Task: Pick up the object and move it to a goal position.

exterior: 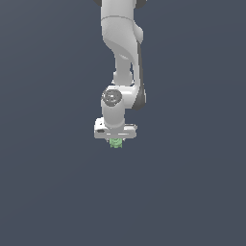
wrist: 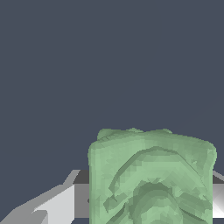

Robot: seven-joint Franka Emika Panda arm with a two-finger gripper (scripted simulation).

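The arm (exterior: 122,53) hangs straight down, wrist vertical; its gripper (exterior: 116,141) grips the green object (exterior: 116,142) between its fingers.

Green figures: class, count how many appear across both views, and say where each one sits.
1. The single green figure sits directly under the white gripper, filling the wrist view close up. No others show, though the arm could hide some.

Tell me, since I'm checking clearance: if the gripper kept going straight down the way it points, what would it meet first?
The pale green object sits right at the gripper, between its fingers. Beyond it shows only plain dark ground; depth is unclear.
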